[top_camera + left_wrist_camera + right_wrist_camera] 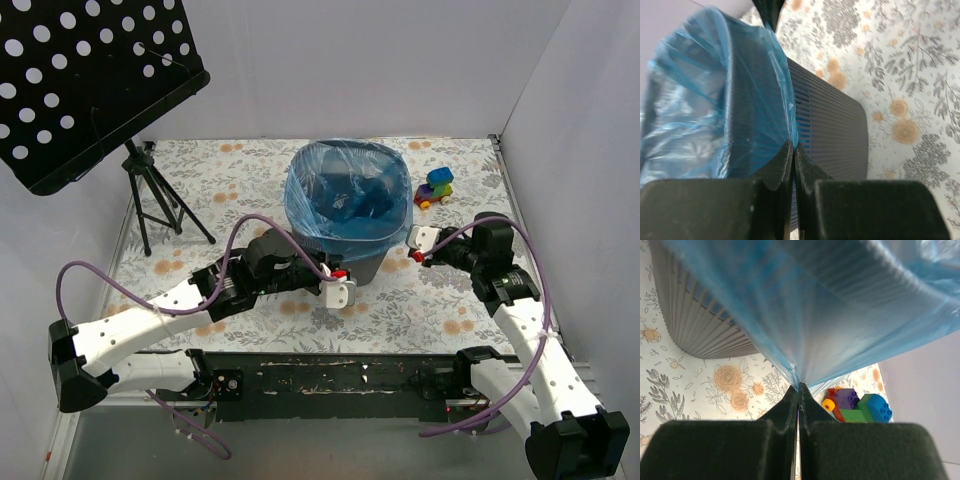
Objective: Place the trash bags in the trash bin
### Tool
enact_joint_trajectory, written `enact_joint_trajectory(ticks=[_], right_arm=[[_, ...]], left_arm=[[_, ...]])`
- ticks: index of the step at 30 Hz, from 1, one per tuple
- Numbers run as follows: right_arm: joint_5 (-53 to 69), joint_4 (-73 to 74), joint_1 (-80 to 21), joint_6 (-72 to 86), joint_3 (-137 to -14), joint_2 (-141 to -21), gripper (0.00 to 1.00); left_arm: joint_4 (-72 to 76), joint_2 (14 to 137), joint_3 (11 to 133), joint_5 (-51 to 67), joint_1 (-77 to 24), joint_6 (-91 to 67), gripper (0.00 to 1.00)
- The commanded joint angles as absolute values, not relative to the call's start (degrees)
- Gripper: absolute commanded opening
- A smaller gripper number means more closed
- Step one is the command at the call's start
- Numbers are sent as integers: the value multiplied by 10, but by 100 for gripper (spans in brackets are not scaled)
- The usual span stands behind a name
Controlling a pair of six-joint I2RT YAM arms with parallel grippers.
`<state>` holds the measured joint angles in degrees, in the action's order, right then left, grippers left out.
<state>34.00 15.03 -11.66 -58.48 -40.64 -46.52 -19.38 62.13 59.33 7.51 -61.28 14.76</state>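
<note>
Bin (366,264) is standing mid-table on the flowered tablecloth (300,320). Blue bag (350,195) is lining it, with its film draping over the rim. Left gripper (338,288) is pinching bag film at the bin's near-left wall. Right gripper (418,240) is pinching film on the bin's right side. Toy car (435,187) is sitting just right of the bin.

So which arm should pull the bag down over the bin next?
Probably right: the right gripper pinches bag film stretched well out from the bin, so that side looks unfinished. The left gripper holds its edge flat against the bin.
</note>
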Motion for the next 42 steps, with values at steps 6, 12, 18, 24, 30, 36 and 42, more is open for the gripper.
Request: enact_joint_trajectory(ticks=[6,12,18,24,30,36,42], right_arm=[[323,84,-119,-563,-366,-470,1],[325,69,-120,-528,-369,-493,1],[266,111,-120,-457,-421,-490,35],[188,187,-120,-388,-481,-433,50],[220,214,-120,-305,-610,-479,53],[238,234,-120,-276,-728,-566,53],[243,222,-120,-258,-739,-577,53]], left_arm=[[-146,616,508,47,-617,115,2],[-183,601,521,11,-617,89,50],[-286,511,599,-25,-613,-93,72],[-291,510,704,-86,-505,-214,89],[-343,687,893,-129,-416,-387,76],[-453,844,1091,96,-213,-551,59],[-474,870,1097,290,-213,-541,57]])
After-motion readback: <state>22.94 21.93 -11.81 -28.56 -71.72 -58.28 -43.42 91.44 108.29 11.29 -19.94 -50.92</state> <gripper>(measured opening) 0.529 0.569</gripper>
